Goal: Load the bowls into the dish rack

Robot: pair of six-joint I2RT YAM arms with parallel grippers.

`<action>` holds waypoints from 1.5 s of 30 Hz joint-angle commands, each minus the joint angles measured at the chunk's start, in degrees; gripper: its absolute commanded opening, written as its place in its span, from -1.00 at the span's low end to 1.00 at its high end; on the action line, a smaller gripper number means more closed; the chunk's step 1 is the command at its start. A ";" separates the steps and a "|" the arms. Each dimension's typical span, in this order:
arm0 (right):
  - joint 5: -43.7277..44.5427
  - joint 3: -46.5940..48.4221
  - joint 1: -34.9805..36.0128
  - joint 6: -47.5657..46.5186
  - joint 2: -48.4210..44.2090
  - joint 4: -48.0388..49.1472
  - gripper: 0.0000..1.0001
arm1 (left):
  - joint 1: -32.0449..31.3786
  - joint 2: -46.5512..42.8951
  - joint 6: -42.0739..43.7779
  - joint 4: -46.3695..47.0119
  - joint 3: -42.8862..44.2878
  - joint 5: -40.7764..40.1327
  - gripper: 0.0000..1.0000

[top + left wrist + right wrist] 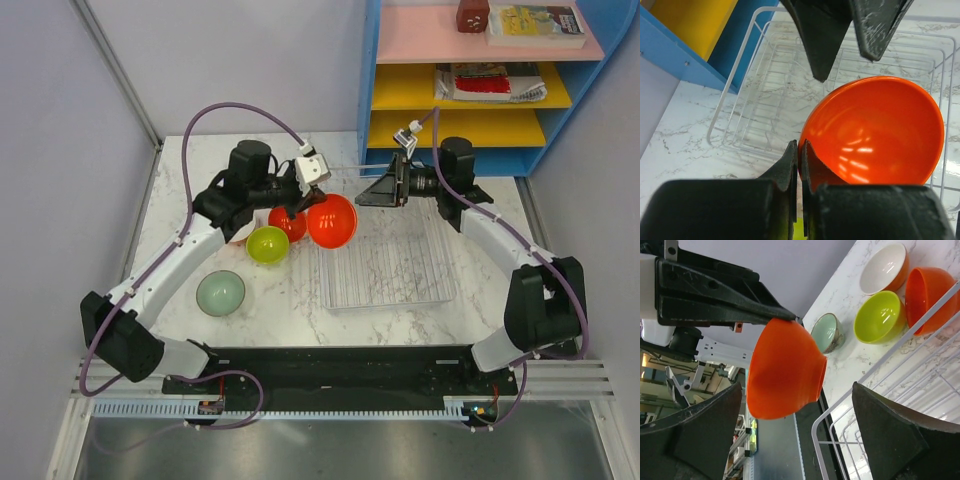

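On the left part of the marble table (480,300), four bowls stand on the surface. From left to right they are one pale sage-green bowl (221,293), one bowl that is white inside and orange outside (884,267), one yellow-green bowl, and one orange-red bowl (922,290). The last three are close together, and the orange-red one is just beside the left side of the rack.

A fifth bowl, the second orange-red bowl (331,221), is in the air, so I count five bowls in total. The left gripper (799,150) has its two fingers pressed together on the rim of this bowl. The bowl hangs tilted on its side, above the left edge of the single dish rack (400,270).

The rack lies flat in the middle of the table. At its far edge is the right gripper (380,190), with its jaws spread wide and nothing between them. It faces the lifted bowl.

Behind it, at the far right, stands one blue shelf unit (372,60) with three boards, one pink and two yellow.
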 commanded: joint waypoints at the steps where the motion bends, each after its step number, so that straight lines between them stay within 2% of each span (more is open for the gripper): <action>1: -1.41 -0.35 1.79 3.95 1.68 7.97 0.96 | -0.74 0.26 -2.61 3.06 2.83 0.86 -0.96; 12: -1.40 0.18 4.34 -2.90 1.25 -0.02 0.96 | -1.09 1.22 -1.73 2.88 4.50 0.24 -0.96; 20: -1.14 0.27 5.22 -3.61 1.68 -0.82 0.94 | -1.18 1.66 -1.82 2.53 5.47 0.25 -0.96; 23: -1.05 0.18 5.39 -3.78 1.68 -0.64 0.80 | -1.27 1.75 -1.64 2.35 5.30 0.33 -0.96; 27: -0.62 -0.43 5.48 -3.70 1.24 0.06 0.42 | -1.27 2.01 -1.91 2.44 5.03 0.33 -0.96; 29: -0.70 -0.70 5.57 -3.61 0.89 0.76 0.31 | -1.36 2.01 -1.90 2.53 4.94 0.51 -0.96; 32: -0.26 -1.84 5.57 -2.91 -0.07 2.78 -0.02 | -1.44 2.10 -2.08 2.36 4.77 0.60 -0.96; 33: -0.26 -2.10 5.66 -2.73 -0.16 2.87 -0.20 | -1.44 2.10 -2.08 2.44 4.59 0.68 -0.96; 35: -0.18 -2.28 5.57 -2.82 -0.51 3.05 -0.38 | -1.53 2.01 -2.08 2.36 4.42 0.51 -0.96; 36: -0.09 -2.28 5.48 -2.90 -0.69 3.05 -0.56 | -1.62 1.93 -2.00 2.44 4.24 0.51 -0.96; 38: 0.52 -2.46 5.57 -3.08 -0.87 2.70 -0.68 | -1.62 1.66 -1.82 2.44 3.98 -0.01 -0.96; 39: 0.79 -2.37 5.57 -3.43 -0.87 2.26 -0.86 | -1.62 1.66 -1.64 2.44 3.80 -0.19 -0.96; 40: 1.23 -2.20 5.57 -4.74 -0.95 1.65 -0.95 | -1.62 1.66 -1.64 2.36 3.63 -0.28 -0.93; 41: 2.10 -2.02 5.57 -5.53 -0.95 -0.44 -1.00 | -1.71 1.49 -1.64 2.53 3.54 -0.37 -0.85; 42: 2.55 -1.76 5.57 -6.24 -0.78 -1.16 -1.00 | -1.62 1.40 -1.73 2.44 3.28 -0.28 -0.65; 44: 3.08 -1.49 5.57 -7.73 -0.69 -3.19 -1.00 | -1.62 1.14 -1.64 2.44 3.10 -0.28 -0.50; 45: 3.69 -1.40 5.57 -8.17 -0.60 -3.63 -1.00 | -1.62 1.13 -1.64 2.44 2.75 -0.28 -0.28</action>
